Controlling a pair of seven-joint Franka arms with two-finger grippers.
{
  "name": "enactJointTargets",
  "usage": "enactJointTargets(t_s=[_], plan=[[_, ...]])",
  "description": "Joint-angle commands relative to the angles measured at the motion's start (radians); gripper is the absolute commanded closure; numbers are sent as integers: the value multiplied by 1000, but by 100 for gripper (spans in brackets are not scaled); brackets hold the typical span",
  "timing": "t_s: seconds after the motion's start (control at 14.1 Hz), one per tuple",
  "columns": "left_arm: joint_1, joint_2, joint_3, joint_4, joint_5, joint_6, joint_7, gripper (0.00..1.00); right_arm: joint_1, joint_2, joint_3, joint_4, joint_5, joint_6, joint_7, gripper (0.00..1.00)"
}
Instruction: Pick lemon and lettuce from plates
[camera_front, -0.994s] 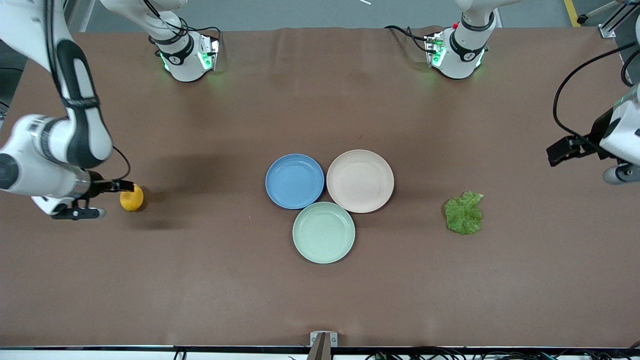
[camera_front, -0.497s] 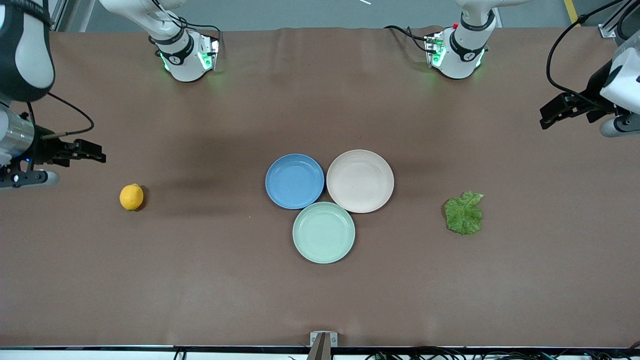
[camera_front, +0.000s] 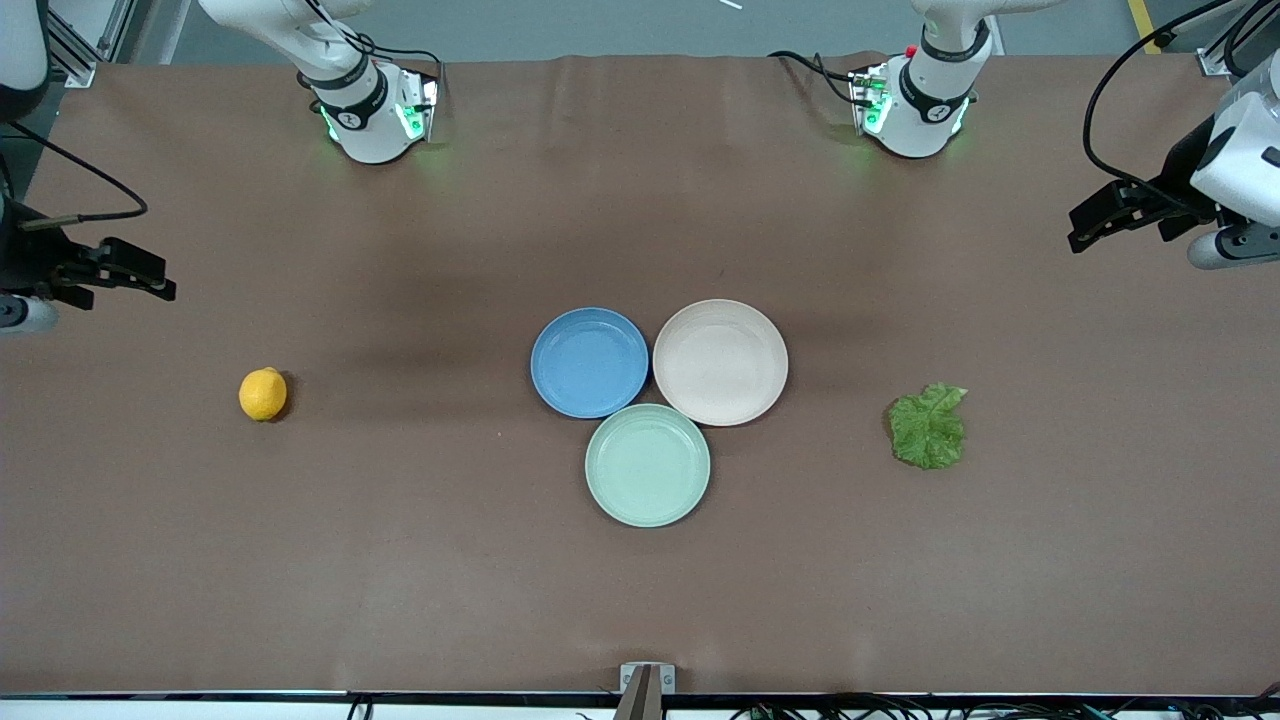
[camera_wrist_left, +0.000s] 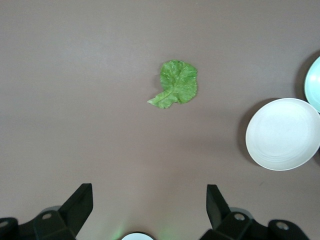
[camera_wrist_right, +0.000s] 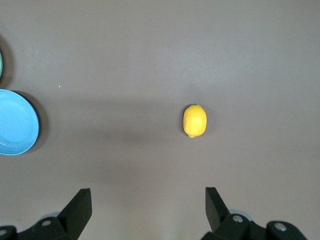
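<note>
The lemon (camera_front: 263, 394) lies on the bare table toward the right arm's end; it also shows in the right wrist view (camera_wrist_right: 194, 120). The lettuce (camera_front: 929, 426) lies flat on the table toward the left arm's end and shows in the left wrist view (camera_wrist_left: 175, 84). The blue plate (camera_front: 589, 361) and the beige plate (camera_front: 720, 361) sit side by side at the table's middle, both empty. My right gripper (camera_front: 135, 270) is open and empty, up in the air over the table's end. My left gripper (camera_front: 1100, 215) is open and empty, raised over the table's other end.
A mint-green plate (camera_front: 647, 464) touches the blue and beige plates, nearer the front camera, and is empty. The two arm bases (camera_front: 370, 110) (camera_front: 915, 105) stand along the table's back edge. The tabletop is brown.
My right gripper has risen away from the lemon toward the table's end. My left gripper has also drawn back. The lemon and lettuce have stayed put.
</note>
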Motion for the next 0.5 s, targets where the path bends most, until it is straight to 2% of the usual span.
enactJointTargets(t_s=[0.0,0.14,0.43], plan=[[6,-28,1,-10,-20,1,36,0,-6,5,-5,80,-13,-56,14,0],[6,-28,3,-10,-19,0,62,0,-7,5,-6,120,-16,-56,14,0],[6,-28,4,-10,-8,-2,68,0,-3,7,-5,123,-21,-53,18,0]])
